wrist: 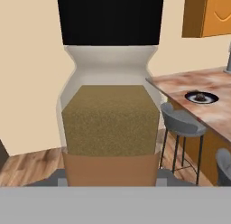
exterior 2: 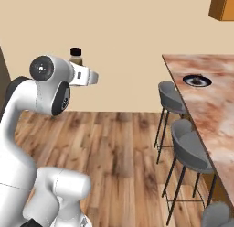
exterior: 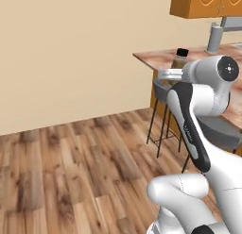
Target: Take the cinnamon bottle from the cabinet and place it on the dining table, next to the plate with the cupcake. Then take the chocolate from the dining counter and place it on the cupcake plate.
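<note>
A: How far along is it?
B: The bottle (wrist: 109,114) is gripped in the claw (exterior 2: 77,70), carried upright, well short of the counter (exterior 2: 215,111) — nothing placed (the plate (exterior 2: 197,80) waits; chocolate not seen).

The arm (exterior: 194,124) is glossy white with rounded, tube-like links and bulbous joints. Black bands wrap the joints, 1 sweeping as a long dark stripe along a link. A round grey cap with a small centre mark closes the upper joint.
</note>
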You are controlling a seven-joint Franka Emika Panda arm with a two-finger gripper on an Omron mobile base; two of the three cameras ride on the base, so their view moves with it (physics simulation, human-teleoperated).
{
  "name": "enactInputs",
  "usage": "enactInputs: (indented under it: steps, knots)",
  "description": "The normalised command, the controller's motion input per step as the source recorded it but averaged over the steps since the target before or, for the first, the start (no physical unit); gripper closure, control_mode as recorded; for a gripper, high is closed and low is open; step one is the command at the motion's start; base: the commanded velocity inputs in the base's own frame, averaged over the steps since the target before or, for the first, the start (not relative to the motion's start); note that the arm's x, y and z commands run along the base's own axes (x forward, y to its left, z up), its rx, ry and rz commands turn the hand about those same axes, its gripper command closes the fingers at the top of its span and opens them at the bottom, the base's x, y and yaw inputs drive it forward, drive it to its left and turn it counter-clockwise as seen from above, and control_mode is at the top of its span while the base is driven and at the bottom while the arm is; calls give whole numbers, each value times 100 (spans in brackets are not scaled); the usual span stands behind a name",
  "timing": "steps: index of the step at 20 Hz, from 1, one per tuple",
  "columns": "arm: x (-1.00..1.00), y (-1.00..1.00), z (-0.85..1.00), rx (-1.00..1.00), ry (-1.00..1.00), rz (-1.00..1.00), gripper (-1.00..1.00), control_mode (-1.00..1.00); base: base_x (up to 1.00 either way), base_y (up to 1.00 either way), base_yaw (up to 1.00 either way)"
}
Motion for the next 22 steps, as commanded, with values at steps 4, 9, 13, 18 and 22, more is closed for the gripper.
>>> enactInputs:
  steps: [4,9,13,18,22]
  knots:
    - [0,0,0,0,0,0,100,100,87,39,-24]
    - [0,0,0,0,0,0,100,100,86,39,-26]
    - [0,0,0,0,0,0,100,100,86,39,-26]
    - [0,0,0,0,0,0,100,100,84,40,-28]
    - [0,0,0,0,0,0,100,100,80,41,-32]
